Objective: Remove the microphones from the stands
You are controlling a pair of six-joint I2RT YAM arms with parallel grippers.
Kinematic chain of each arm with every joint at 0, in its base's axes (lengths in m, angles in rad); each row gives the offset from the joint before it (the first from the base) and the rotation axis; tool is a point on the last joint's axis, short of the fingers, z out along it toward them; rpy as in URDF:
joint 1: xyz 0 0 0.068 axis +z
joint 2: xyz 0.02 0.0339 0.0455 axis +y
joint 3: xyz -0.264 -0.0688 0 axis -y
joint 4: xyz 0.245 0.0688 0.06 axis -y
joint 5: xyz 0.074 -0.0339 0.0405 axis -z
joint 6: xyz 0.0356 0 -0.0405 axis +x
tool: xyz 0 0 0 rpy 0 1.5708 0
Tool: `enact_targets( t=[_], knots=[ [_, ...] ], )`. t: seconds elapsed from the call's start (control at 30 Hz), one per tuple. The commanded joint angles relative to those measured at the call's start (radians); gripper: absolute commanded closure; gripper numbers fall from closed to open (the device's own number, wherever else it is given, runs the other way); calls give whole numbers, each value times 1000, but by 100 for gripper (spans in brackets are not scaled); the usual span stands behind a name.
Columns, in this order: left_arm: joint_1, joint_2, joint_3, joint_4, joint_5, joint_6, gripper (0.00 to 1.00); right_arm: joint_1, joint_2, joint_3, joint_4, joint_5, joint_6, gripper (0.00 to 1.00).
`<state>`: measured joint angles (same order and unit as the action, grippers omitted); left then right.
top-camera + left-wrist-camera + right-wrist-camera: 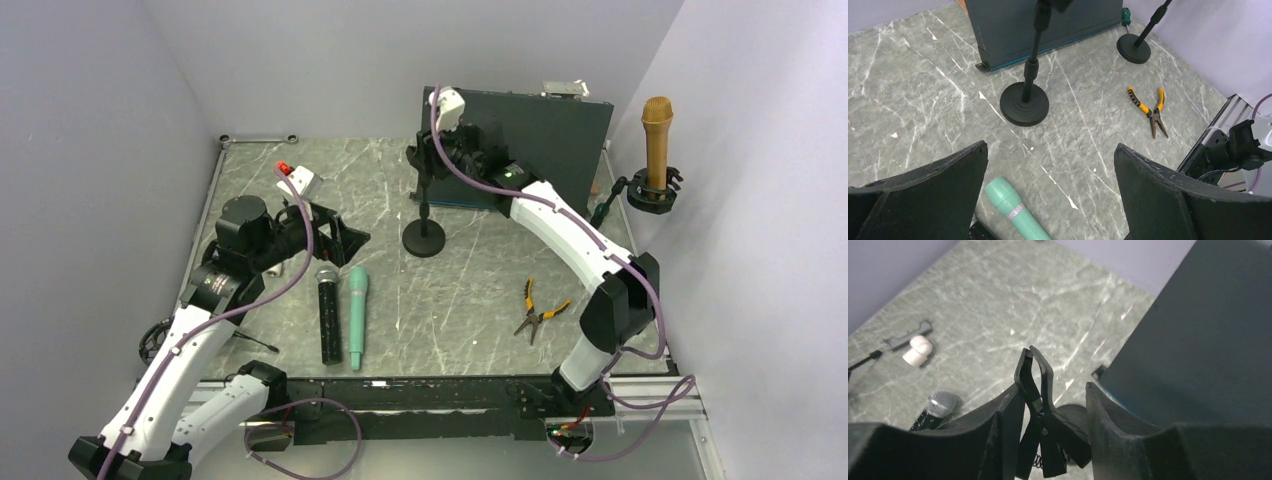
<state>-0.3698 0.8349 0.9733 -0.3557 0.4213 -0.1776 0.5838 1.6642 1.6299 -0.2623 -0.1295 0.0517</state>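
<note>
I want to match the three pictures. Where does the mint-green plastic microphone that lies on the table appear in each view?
Top external: the mint-green microphone lies left of centre, beside a black microphone.
Left wrist: its head shows at the bottom edge, left of centre.
Right wrist: not in it.
Shared landmark: the dark upright board, seen in all three views.

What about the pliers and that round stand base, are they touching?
Apart. The left wrist view shows bare table between the pliers and the stand base.
</note>
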Motion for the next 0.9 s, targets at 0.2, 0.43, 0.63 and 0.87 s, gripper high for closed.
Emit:
enact_targets(
  t=[0.2,0.43,0.63,0.87],
  knots=[
    [3,-10,-11,26,2,13,1,86,64,-295,102,126,2,65],
    [4,-3,-8,17,-8,18,1,89,110,-56,-41,279,32,19],
    [5,-14,-9,12,-19,24,1,94,53,139,-263,445,123,0],
    [5,-18,-7,14,-3,16,1,93,-146,-26,-280,708,203,0]
  ],
)
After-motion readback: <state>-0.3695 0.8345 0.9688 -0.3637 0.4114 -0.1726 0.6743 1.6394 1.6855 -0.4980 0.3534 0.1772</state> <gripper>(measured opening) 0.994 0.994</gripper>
